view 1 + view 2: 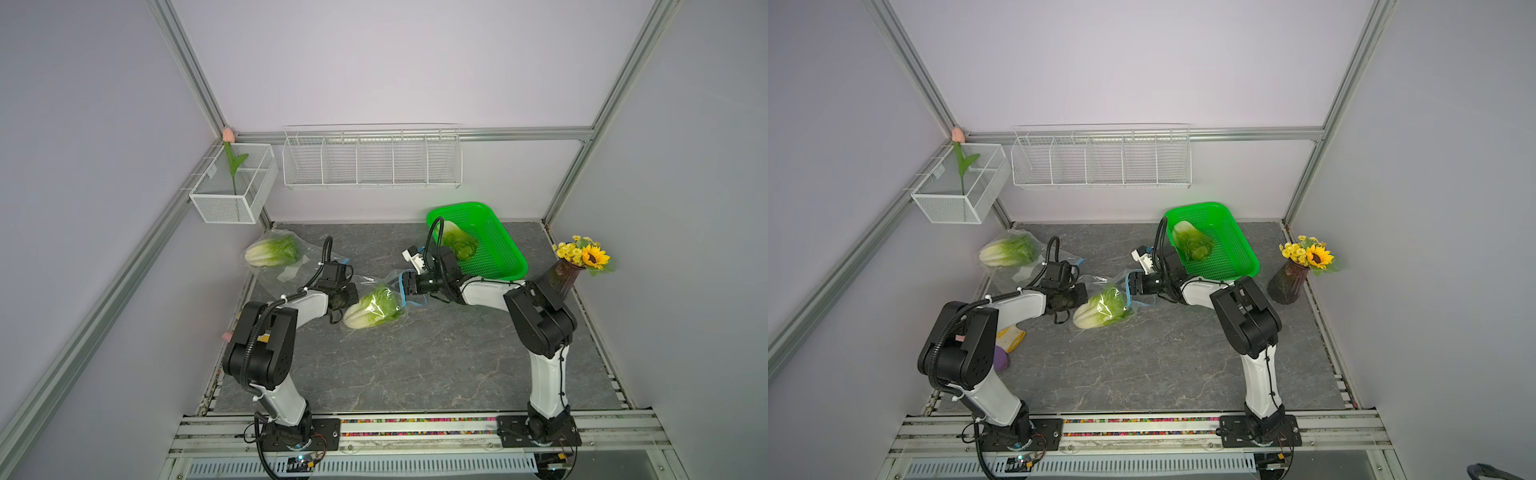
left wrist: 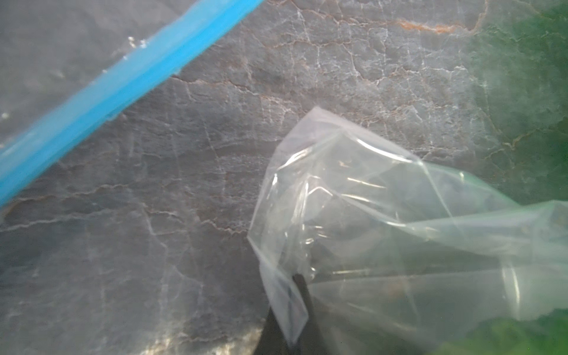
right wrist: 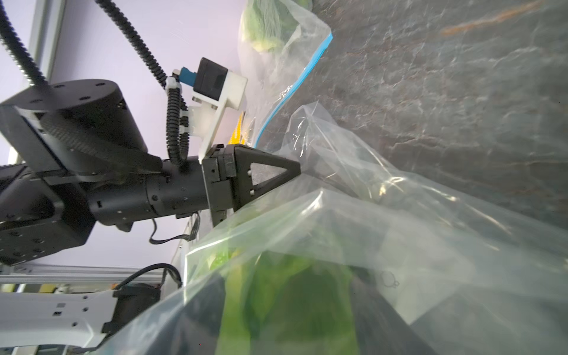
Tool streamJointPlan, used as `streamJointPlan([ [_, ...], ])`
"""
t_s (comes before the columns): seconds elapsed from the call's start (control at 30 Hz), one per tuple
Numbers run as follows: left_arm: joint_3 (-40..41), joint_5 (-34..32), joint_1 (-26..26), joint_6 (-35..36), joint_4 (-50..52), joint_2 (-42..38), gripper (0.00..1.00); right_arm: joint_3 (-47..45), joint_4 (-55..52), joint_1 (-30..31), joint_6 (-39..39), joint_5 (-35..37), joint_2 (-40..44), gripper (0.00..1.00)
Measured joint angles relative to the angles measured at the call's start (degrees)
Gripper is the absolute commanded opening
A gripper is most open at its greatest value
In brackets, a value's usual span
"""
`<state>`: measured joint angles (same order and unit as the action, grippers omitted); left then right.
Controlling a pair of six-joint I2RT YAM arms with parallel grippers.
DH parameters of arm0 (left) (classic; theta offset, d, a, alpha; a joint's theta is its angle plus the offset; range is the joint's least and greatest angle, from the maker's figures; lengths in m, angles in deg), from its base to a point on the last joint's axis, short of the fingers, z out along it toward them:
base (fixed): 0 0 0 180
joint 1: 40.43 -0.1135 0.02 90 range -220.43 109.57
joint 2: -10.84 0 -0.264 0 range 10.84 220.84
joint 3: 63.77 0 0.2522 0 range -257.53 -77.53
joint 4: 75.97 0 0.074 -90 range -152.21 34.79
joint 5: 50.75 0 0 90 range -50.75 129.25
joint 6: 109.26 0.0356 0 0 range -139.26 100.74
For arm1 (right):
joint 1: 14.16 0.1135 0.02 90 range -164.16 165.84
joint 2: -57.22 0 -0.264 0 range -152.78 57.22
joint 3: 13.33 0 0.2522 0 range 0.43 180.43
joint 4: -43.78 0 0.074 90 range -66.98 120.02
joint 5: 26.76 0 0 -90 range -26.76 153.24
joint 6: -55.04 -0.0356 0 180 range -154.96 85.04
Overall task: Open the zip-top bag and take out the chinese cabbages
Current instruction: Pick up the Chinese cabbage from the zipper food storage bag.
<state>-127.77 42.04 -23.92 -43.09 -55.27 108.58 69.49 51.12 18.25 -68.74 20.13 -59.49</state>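
A clear zip-top bag (image 1: 365, 283) (image 1: 1100, 283) lies mid-table with a chinese cabbage (image 1: 372, 309) (image 1: 1100, 309) inside, white base toward my left arm. My left gripper (image 1: 345, 297) (image 2: 298, 289) (image 3: 296, 172) is shut on the bag's (image 2: 368, 215) closed-end corner. At the bag's (image 3: 399, 215) blue-zipped mouth, my right gripper (image 1: 404, 287) (image 3: 289, 276) stands open, a dark finger on each side of the cabbage's (image 3: 285, 301) green leaves, seen through plastic. Another cabbage (image 1: 459, 243) lies in the green basket (image 1: 498, 249). One more (image 1: 272, 250) sits in another bag at the back left.
The back-left bag's blue zip strip (image 2: 107, 86) (image 3: 295, 86) lies close to my left wrist. A vase of sunflowers (image 1: 563, 274) stands at the right edge. Wire racks (image 1: 372, 160) and a mesh box with a tulip (image 1: 232, 183) hang on the walls. Yellow (image 1: 1011, 337) and purple (image 1: 1001, 359) items lie beside the left arm.
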Motion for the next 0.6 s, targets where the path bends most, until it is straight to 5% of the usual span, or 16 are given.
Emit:
streamJointPlan([
  [0.2,0.0,0.02,0.0,0.0,-0.02,0.0,0.0,-1.44,-2.95,-0.04,2.75,-0.02,0.07,0.42],
  [0.6,0.0,0.07,0.0,0.0,-0.02,0.0,0.0,-2.54,-10.34,0.85,9.86,-2.6,0.94,0.67],
])
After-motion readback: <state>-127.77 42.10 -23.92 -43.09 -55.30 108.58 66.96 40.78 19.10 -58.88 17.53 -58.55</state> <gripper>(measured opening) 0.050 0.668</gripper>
